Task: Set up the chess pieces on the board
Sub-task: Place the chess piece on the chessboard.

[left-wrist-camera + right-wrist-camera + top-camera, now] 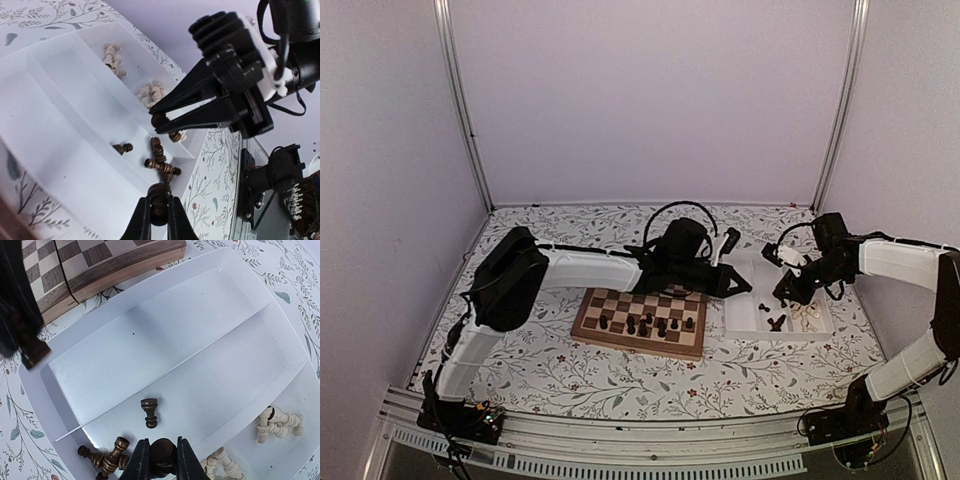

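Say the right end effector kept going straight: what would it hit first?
Likely the fallen dark chess piece just ahead of the right end effector, or the white tray's floor beneath; depth is unclear.

Your left arm (570,268) rises fr. its base to a raised elbow, then runs long & near-level to the right, w/ the left hand (160,222) angled down and its fingers pinched on a dark piece (159,197). Your right arm (905,260) climbs to a high elbow at far right, forearm pointing leftward, wrist bent down, right hand (161,462) clamped on a second dark piece (163,450). The 2 hands sit near each other, tips apart.
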### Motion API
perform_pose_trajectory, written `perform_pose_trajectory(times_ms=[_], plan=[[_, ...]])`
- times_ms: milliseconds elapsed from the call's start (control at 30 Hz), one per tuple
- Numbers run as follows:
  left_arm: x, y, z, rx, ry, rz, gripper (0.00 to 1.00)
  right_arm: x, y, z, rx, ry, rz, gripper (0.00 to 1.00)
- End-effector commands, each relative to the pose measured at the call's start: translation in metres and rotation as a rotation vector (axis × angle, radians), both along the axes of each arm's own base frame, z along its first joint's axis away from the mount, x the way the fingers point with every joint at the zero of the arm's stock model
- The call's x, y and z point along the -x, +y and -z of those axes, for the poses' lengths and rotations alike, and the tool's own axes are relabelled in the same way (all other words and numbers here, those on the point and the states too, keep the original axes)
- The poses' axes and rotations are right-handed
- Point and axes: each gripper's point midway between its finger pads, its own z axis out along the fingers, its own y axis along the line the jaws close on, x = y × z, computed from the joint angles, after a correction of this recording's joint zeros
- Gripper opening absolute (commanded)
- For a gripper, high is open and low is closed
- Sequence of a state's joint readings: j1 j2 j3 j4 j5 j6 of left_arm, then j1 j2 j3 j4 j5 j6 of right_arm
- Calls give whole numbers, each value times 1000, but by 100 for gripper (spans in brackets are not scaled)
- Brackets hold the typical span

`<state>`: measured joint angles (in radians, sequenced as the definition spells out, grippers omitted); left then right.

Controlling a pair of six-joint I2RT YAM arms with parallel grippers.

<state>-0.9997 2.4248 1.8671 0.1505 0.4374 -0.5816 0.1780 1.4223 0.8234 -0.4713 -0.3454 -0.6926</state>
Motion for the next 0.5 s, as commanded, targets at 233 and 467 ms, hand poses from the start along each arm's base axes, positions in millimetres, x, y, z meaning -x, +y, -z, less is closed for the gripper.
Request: perform_pose_trajectory(times_ms=[233,467], plan=[[-27,192,-59,-529,-307,-139,0,-3,2,4,-26,29,15,11],[-1,251,-2,-810,-218,-53,0,-4,3,6,-28,40,21,11]])
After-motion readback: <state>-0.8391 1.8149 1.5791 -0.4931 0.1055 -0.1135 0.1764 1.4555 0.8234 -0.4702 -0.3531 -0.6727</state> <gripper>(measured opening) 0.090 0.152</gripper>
